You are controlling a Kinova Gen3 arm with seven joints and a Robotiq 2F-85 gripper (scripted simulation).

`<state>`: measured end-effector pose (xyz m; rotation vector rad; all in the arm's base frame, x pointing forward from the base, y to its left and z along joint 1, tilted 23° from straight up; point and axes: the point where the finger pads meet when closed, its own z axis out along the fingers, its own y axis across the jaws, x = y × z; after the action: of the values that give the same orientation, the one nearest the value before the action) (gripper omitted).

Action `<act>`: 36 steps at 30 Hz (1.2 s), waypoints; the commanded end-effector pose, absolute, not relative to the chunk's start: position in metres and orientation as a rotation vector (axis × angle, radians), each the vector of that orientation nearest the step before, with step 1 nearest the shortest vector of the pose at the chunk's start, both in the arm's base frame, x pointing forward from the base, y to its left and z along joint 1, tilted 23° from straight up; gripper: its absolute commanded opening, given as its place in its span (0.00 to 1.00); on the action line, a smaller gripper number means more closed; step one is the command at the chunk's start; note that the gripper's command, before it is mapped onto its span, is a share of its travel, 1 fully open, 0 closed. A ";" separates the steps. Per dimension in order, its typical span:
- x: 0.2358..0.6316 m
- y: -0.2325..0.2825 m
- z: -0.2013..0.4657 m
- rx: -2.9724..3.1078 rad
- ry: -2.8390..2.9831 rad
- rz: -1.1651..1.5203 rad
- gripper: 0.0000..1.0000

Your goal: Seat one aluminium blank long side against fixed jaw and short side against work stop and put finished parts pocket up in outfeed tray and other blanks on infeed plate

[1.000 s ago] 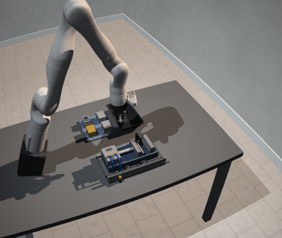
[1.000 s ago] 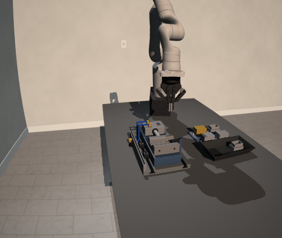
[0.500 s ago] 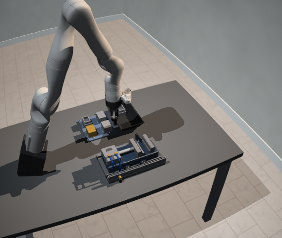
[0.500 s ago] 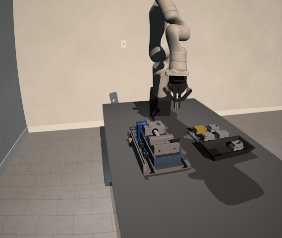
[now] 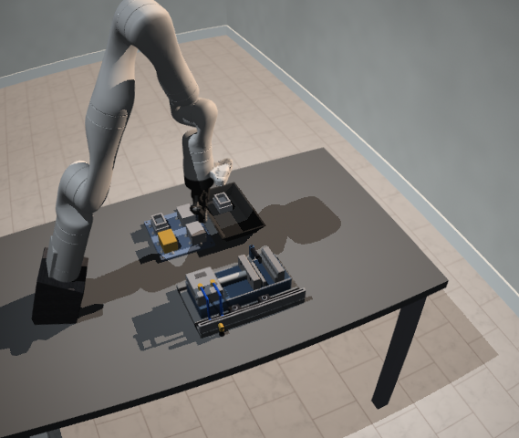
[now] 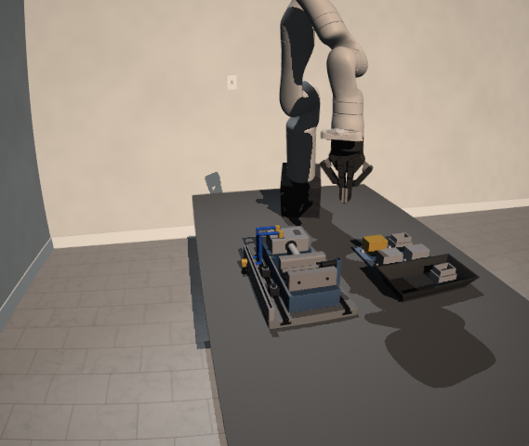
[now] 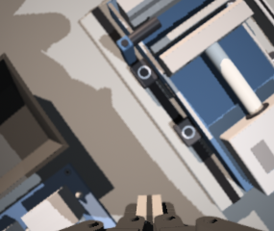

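pincer shut and bare above the worktop

the pincer (image 6: pixel 345 194) hangs in the air with its fingers pressed together, holding nothing and touching nothing. in the wrist view its two pale fingertips meet at the bottom edge, over bare worktop (image 7: pixel 127 159) between the vise (image 7: pixel 223 91) and the tray (image 7: pixel 16 144).

the vise (image 5: pixel 245 287) sits near the front of the worktop (image 5: pixel 368 264), its narrow gap holding no block. on the blue plate (image 5: pixel 153 224) lie a yellow block (image 5: pixel 168 240), two plain grey blocks (image 5: pixel 195 229) (image 5: pixel 184 211) and a grey piece with a pocket (image 5: pixel 159 220). another pocketed piece (image 5: pixel 223 200) lies in the dark tray (image 5: pixel 245 226), pocket up.

the exterior view shows the pincer well above the worktop, which the top view hides behind the arm. only the wrist view shows the short dark rod (image 7: pixel 143 31) at the end of the vise's gap and the pale shaft (image 7: pixel 237 79) from above. the top view and the exterior view both show the blue hoses (image 5: pixel 208 301).
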<state>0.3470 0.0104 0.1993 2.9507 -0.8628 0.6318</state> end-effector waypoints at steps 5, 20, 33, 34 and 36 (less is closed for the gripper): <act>0.340 0.035 0.194 2.930 -0.983 0.637 0.00; 0.327 0.079 0.183 2.853 -1.293 0.640 0.00; 0.315 0.117 0.173 2.761 -1.553 0.637 0.00; 0.314 0.121 0.173 2.751 -1.576 0.636 0.00; 0.312 0.127 0.171 2.732 -1.621 0.635 0.00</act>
<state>0.3151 0.1180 0.1746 2.7288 -1.6308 0.6353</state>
